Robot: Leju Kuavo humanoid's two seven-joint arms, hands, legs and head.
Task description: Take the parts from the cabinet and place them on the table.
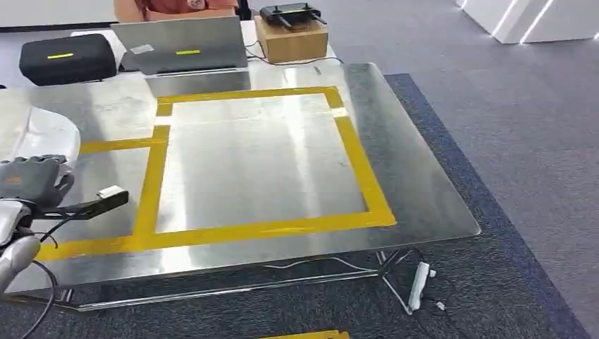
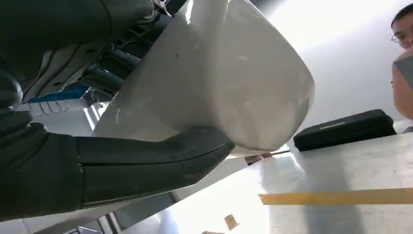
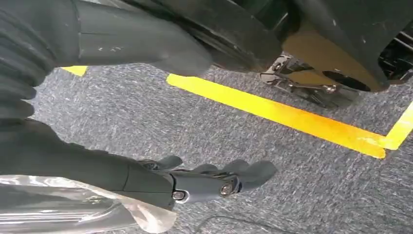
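your left hand (image 2: 97,165) grips the white part (image 2: 219,83), held over the table's (image 1: 417,176) left edge; the yellow-taped square (image 1: 360,166) lies ahead and rightward. your right hand (image 3: 214,183) hangs empty, fingers apart, over the carpet.

the desk (image 1: 417,183) has a shiny metal top with yellow tape (image 1: 364,169) stuck on it in a big square. at its far end lie a black case (image 1: 67,58), a grey laptop (image 1: 184,44) and a brown box (image 1: 291,39). it stands on grey carpet (image 1: 523,141).
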